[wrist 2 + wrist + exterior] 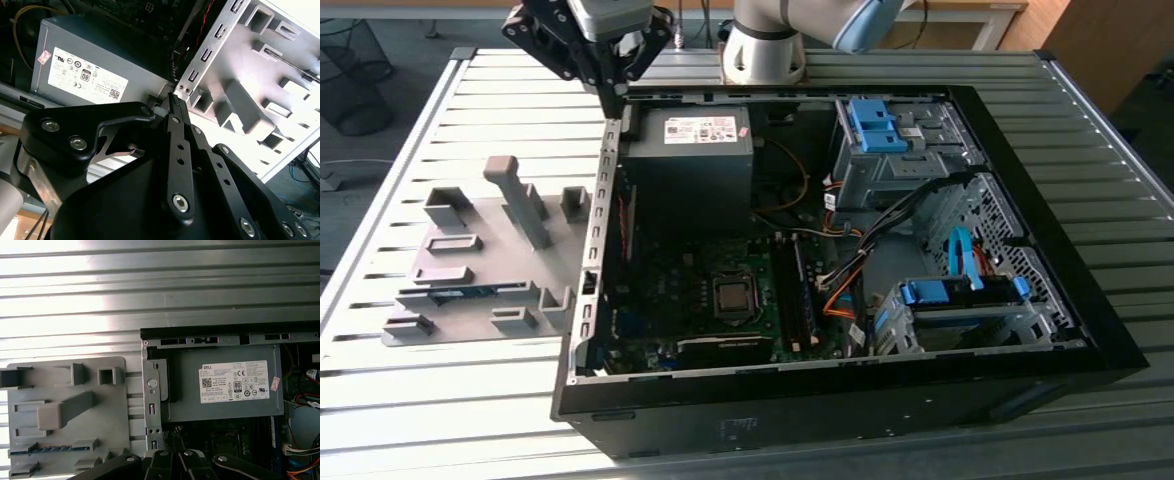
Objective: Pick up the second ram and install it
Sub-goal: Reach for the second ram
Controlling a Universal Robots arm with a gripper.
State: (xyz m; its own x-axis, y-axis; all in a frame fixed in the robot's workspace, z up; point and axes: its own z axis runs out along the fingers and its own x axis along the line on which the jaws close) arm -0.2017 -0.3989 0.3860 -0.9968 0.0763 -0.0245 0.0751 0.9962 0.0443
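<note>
Hand [608, 108] closed together on nothing; in the exterior view the flat blue-green second ram [460, 293] lies at its 7 o'clock in a grey plastic holder [480, 235], long axis 9-to-3.

The arm [771, 42] points its closed jaws downward.

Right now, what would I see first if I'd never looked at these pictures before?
The big black computer case, lying open, with bright blue brackets inside on the exterior view's right. The robot's black hand, shut, hangs over the case's far corner. On the exterior view's left, a grey tray holds a blue-green ram stick.
</note>
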